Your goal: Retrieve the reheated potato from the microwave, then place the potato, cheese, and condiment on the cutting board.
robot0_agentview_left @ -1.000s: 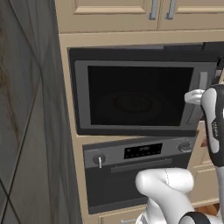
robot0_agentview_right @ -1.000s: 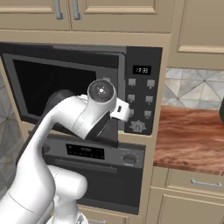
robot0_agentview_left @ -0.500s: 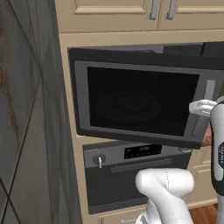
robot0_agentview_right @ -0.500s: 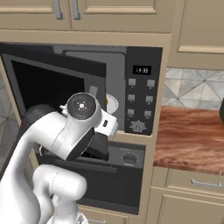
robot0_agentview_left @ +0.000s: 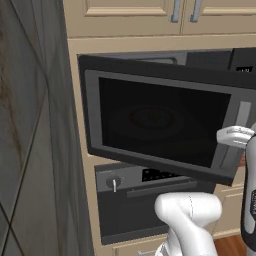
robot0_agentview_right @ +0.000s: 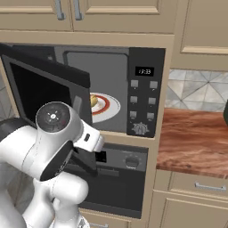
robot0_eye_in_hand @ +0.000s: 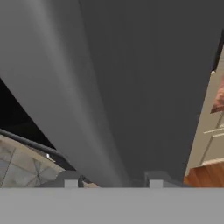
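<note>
My pincer (robot0_eye_in_hand: pixel 110 181) straddles the handle (robot0_eye_in_hand: pixel 109 87) on the microwave (robot0_agentview_right: pixel 107 89) door (robot0_agentview_left: pixel 160 125), wide open, not closed on it; both tips are cut off low. Door stands part open. Inside the microwave: one plate (robot0_agentview_right: pixel 107 106), one potato (robot0_agentview_right: pixel 94 100) on it, half hidden behind the door edge. Right of the microwave, one worktop (robot0_agentview_right: pixel 196 142) with bare wood.

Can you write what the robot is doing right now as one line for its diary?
step: opening microwave door | hand: around door handle | door: partly open | potato: on plate inside microwave | next: reach for potato
</note>
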